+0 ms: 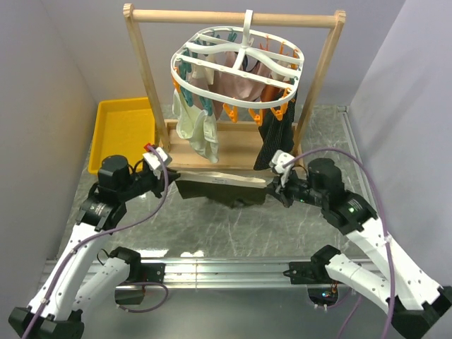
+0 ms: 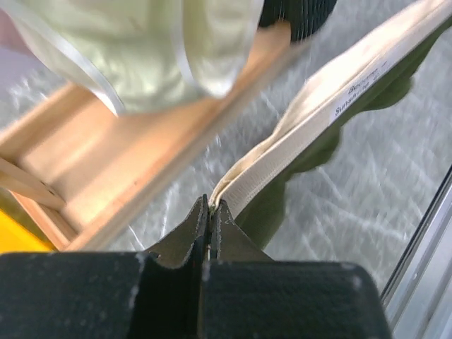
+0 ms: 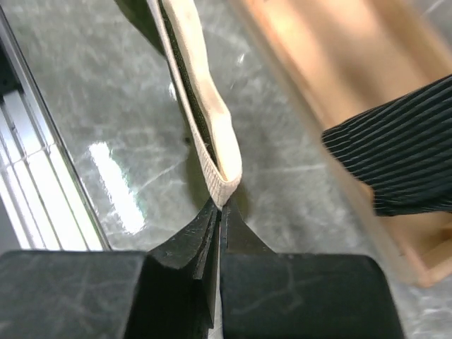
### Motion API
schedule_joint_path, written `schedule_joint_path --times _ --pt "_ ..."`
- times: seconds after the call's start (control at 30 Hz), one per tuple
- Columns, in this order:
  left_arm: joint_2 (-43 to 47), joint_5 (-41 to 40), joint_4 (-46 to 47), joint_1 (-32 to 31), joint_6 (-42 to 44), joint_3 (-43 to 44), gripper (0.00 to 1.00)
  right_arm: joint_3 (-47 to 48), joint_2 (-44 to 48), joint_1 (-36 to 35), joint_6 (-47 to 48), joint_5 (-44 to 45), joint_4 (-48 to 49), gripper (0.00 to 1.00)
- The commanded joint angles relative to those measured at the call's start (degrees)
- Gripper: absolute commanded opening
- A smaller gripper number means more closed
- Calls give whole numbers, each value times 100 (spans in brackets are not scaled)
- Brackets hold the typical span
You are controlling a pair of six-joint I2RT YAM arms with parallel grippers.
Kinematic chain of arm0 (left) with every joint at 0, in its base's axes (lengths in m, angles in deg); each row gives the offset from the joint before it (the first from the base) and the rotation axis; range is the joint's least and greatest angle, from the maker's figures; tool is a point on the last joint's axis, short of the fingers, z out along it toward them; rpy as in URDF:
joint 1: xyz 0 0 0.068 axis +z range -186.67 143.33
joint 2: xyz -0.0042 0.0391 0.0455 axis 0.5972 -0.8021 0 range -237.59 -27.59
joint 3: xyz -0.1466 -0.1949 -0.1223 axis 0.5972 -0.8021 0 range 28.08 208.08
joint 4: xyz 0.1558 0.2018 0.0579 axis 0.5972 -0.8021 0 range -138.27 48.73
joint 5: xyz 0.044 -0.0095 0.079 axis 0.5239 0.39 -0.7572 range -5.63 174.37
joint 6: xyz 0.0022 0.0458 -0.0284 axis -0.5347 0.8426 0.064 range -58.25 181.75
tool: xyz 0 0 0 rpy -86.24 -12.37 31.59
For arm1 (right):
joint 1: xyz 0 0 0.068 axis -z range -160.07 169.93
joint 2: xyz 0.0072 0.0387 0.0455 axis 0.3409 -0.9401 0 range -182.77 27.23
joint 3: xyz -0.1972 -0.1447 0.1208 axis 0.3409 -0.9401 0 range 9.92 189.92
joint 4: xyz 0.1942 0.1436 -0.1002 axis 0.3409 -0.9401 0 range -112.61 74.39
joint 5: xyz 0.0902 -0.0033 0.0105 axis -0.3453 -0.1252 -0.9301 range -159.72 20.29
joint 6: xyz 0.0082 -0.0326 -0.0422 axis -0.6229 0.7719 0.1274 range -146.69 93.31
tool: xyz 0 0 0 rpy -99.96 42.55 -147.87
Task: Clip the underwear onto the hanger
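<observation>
The underwear (image 1: 222,189) is up off the table (image 1: 212,229), stretched wide between both arms just in front of the wooden rail frame (image 1: 212,15) and low by its base board. The pale waistband (image 2: 311,120) is pulled taut along the top and the olive fabric hangs below it.

Left gripper (image 2: 210,209): jaws pinched right together on one end of that waistband, the beige band running straight into the closed tips. Right gripper (image 3: 219,209): same story at the other end, jaws clamped tight on the folded corner of the band.

So the pick-up and the spread look done, I'd say, and the clipping has not begun. The hanger (image 1: 245,47) hangs by its hook from the frame's top rail, well above the underwear, and no clip touches the briefs.

What's left, by my reckoning: raise the garment to the ring, feed the waistband into one free clip, then another.

The ring is busy, mind: a pale cream garment (image 1: 198,131) towards the frame's left post, a pinkish-beige garment (image 1: 236,81) in the middle, a black ribbed garment (image 1: 275,134) by the right post. Some orange clips (image 1: 233,111) along the front look free.

Containers now: one yellow tray (image 1: 123,131) just left of the frame, and nothing shows inside it
</observation>
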Motion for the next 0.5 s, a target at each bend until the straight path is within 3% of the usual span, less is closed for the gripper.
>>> schedule_joint_path --times 0.0,0.23,0.47 --pt "169 -374 -3 27 -433 418 0 28 242 34 109 227 142 0" --pt "783 275 -1654 10 480 830 1 221 427 -167 329 -432 -578 0" --pt "1198 892 -2930 10 1272 1236 0 99 340 -1046 -224 -592 -606 0"
